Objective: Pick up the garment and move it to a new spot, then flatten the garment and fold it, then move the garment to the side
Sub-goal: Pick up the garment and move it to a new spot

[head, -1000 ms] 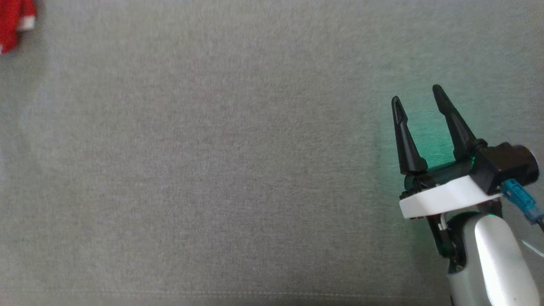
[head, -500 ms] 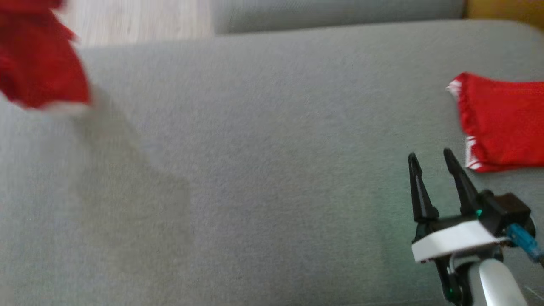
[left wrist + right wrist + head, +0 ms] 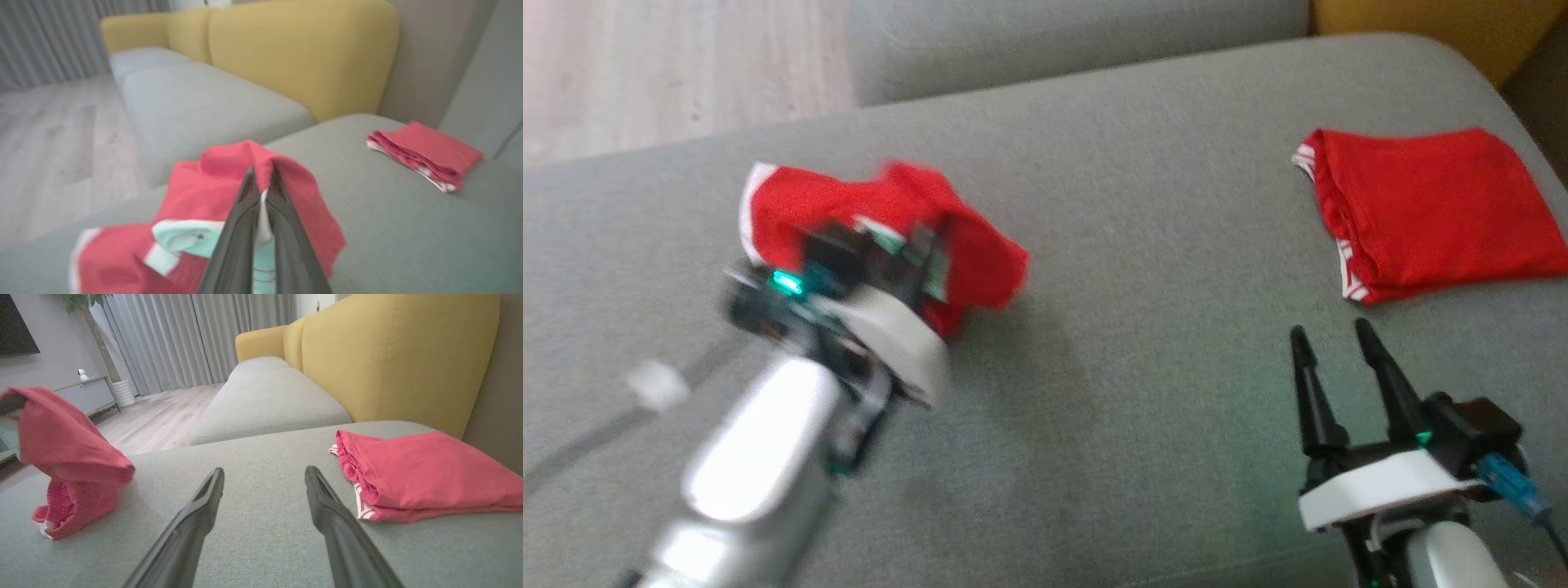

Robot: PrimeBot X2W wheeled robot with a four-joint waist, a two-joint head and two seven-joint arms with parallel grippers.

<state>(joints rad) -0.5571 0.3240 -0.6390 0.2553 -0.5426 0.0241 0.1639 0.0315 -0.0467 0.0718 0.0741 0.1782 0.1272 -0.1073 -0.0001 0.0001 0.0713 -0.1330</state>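
My left gripper [image 3: 919, 249] is shut on a crumpled red garment [image 3: 849, 200] with white trim, at the left-middle of the grey sofa cushion [image 3: 1143, 327]. The left wrist view shows its fingers pressed together, the left gripper [image 3: 261, 173] pinching a raised fold of the garment [image 3: 196, 192]. Seen from the right wrist, the garment [image 3: 69, 457] hangs lifted, its lower end touching the cushion. My right gripper [image 3: 1331, 333] hovers open over the cushion's near right; nothing lies between the fingers of the right gripper [image 3: 264, 473].
A second red garment [image 3: 1429, 208], folded, lies at the cushion's far right, just beyond my right gripper; this folded garment [image 3: 425, 473] appears too in the right wrist view. A yellow sofa back [image 3: 388, 355] rises behind it. Wooden floor [image 3: 670, 65] lies past the cushion's far left edge.
The head camera has tilted up, bringing the far edge and folded garment into view. My left arm has carried the red garment in from the left. The right gripper stays open.
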